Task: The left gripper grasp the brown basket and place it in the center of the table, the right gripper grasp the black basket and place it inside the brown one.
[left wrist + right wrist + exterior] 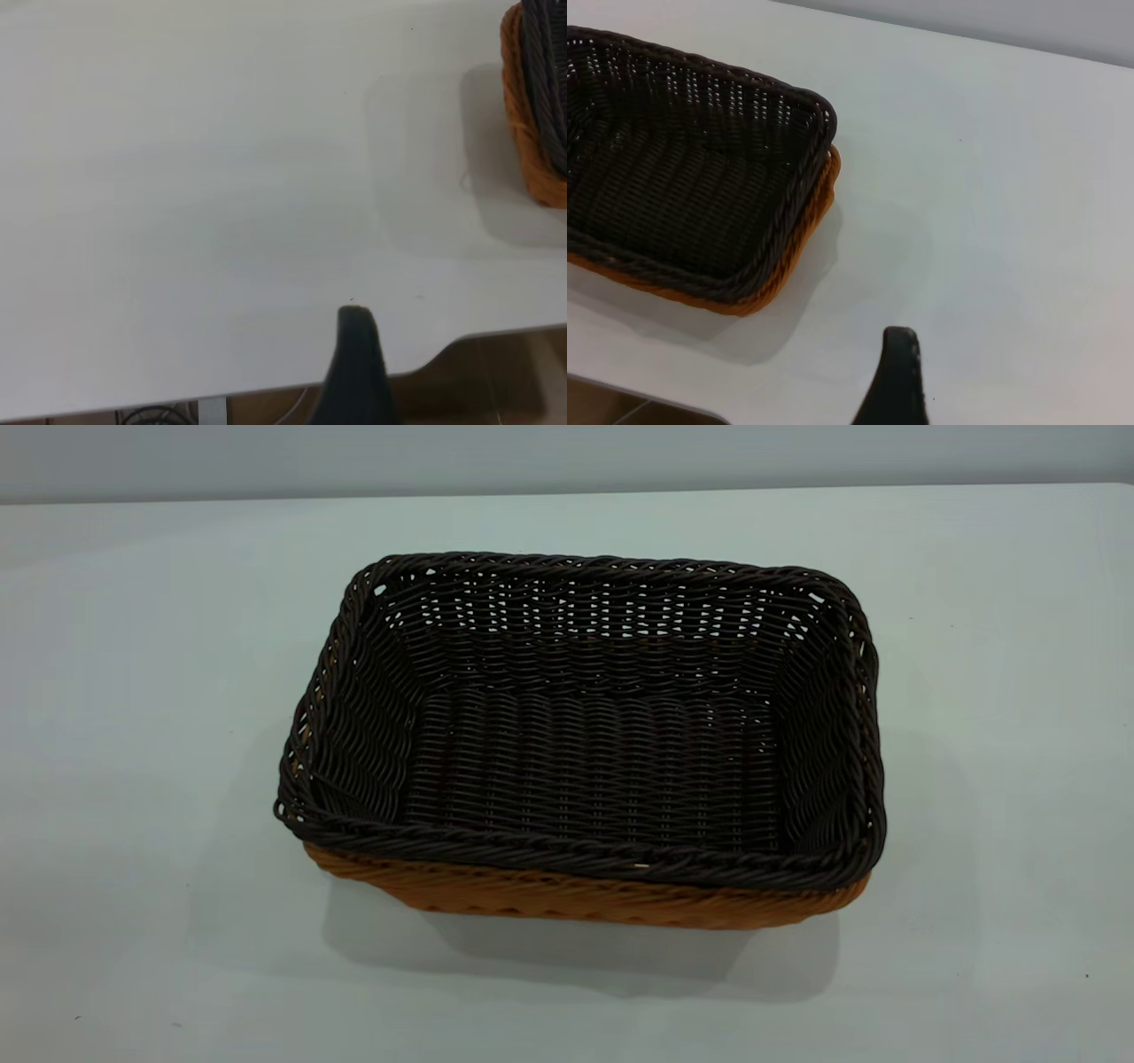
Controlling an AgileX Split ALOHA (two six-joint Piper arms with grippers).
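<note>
Now: black basket sits nested inside the brown basket, rims nearly level, the pair mid-counter. Left gripper hovers over bare counter well apart from the baskets; right gripper likewise, off the baskets' corner. Only one finger of each shows, so jaws apart or together: cannot tell. Judged: both placements done; what's left is parking the arms.

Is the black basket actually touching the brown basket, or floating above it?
Touching. In the exterior view the black basket sits nested in the brown basket, its rim resting on the orange weave with no gap; the right wrist view shows the same.
</note>
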